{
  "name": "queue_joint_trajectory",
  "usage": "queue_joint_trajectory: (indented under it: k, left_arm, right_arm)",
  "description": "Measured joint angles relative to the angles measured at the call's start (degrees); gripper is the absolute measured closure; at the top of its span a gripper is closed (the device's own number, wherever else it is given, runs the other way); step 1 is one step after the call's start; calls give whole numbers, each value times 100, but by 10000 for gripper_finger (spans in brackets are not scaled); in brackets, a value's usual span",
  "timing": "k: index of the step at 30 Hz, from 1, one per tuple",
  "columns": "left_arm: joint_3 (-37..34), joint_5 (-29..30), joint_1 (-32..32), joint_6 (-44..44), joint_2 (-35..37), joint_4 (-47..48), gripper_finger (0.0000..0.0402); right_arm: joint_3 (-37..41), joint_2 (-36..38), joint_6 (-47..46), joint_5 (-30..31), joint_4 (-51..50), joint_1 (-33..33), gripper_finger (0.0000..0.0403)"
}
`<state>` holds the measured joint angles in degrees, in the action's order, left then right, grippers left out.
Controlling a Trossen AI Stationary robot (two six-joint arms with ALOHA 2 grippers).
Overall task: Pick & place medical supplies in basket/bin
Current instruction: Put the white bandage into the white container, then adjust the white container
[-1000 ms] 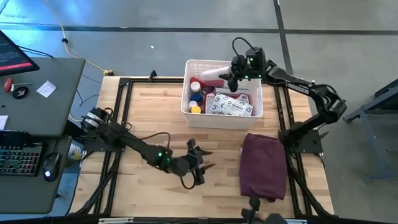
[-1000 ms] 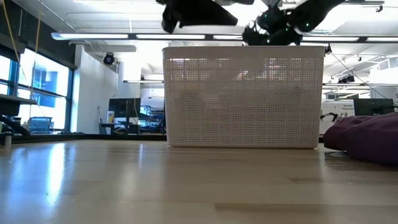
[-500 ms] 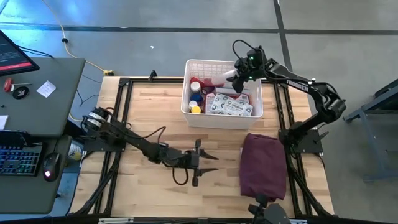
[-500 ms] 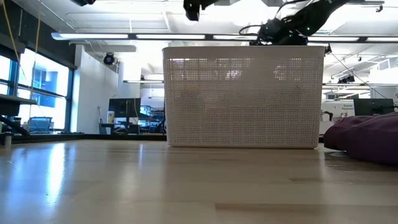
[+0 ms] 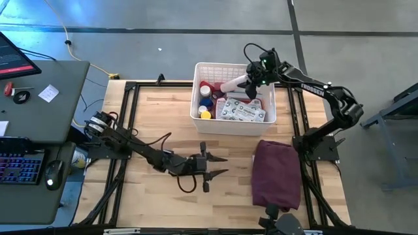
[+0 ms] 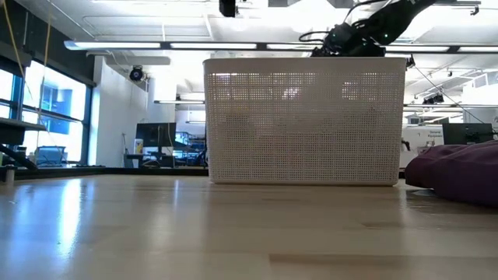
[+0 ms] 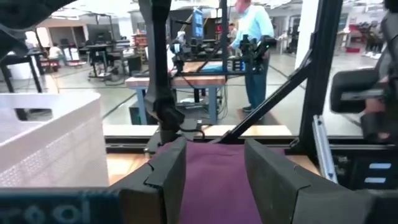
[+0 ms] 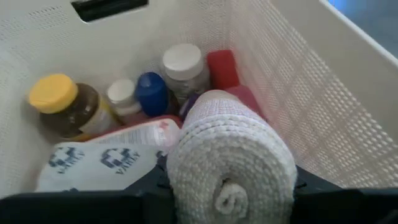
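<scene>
The white basket (image 5: 232,128) stands at the table's far middle and holds bottles (image 8: 182,62), a yellow-lidded jar (image 8: 62,102), a blue cap (image 8: 151,92) and a printed packet (image 5: 238,111). My right gripper (image 5: 251,79) hangs over the basket's far right corner, shut on a white roll (image 8: 230,155). My left gripper (image 5: 221,166) is open above the bare wood in the near middle. It points level toward the maroon cloth (image 7: 214,171), with nothing between its fingers. My right gripper pinches the white roll between its two fingers, one on each curved side (image 8: 186,168) near the end that faces the wrist. The fingers slant down from the table's right, along the roll. The roll (image 5: 234,83) sticks out leftward, clear above the supplies in the basket.
The maroon cloth (image 5: 275,173) lies bunched at the near right of the table. Bare wood (image 5: 157,124) stretches left of the basket. A black frame (image 5: 130,85) runs around the table. A person (image 7: 252,37) stands in the room beyond.
My left gripper has risen slightly and tipped up from a slight downward slant to level, facing the maroon cloth, staying over the same spot. My right gripper has tipped downward and sunk slightly over the basket, still holding the roll.
</scene>
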<state>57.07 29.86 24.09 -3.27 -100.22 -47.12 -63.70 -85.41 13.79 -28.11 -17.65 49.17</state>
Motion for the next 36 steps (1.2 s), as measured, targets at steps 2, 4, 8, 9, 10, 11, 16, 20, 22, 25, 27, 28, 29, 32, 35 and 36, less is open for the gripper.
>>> queue_joint_trajectory:
  k: [2, 4, 8, 9, 10, 11, 16, 20, 22, 25, 27, 28, 29, 32, 35, 36]
  left_arm:
    - [27, -50, 8, 6, 0, 8, 208]
    - [84, -127, 44, 6, -2, 46, 208]
    - [194, -245, 86, 114, -2, 140, 208]
    - [206, -255, 116, 216, -2, 222, 208]
    - [220, -255, 122, 333, -2, 300, 208]
    - [224, -259, 131, 412, -2, 375, 208]
    - [224, -244, 156, 505, -4, 476, 208]
    - [224, -236, 156, 505, -4, 485, 208]
    - [224, -237, 156, 516, -4, 493, 208]
    - [224, -237, 156, 576, -4, 512, 208]
    - [224, -231, 156, 649, -4, 506, 208]
    - [224, -207, 156, 655, -4, 491, 208]
    - [224, -139, 156, 655, -1, 485, 208]
    - [224, 208, 156, 876, 36, 474, 208]
    - [224, 357, 156, 958, 39, 435, 208]
    - [224, 359, 154, 959, 39, 398, 208]
  right_arm:
    - [0, 0, -23, -7, -9, -4, 281]
    - [9, -4, -22, 96, -32, -4, 281]
    - [239, -9, -4, 121, 138, 37, 281]
    - [322, -9, -30, 115, 245, 43, 281]
    - [401, -9, -64, 106, 368, 52, 281]
    - [473, -9, -106, 92, 501, 65, 281]
    - [656, -9, -226, 76, 839, 70, 272]
    - [656, -7, -237, 230, 782, 68, 228]
    - [656, 4, -185, 440, 738, 66, 200]
    - [660, 79, -139, 565, 746, 66, 162]
    - [660, 189, -136, 593, 790, 68, 147]
    - [660, 266, -124, 662, 819, 67, 142]
    - [660, 352, -91, 743, 825, 56, 140]
    - [660, 630, 49, 1097, 760, 3, 138]
    - [658, 901, 86, 1362, 773, -86, 139]
    - [658, 969, 86, 1397, 776, -114, 139]
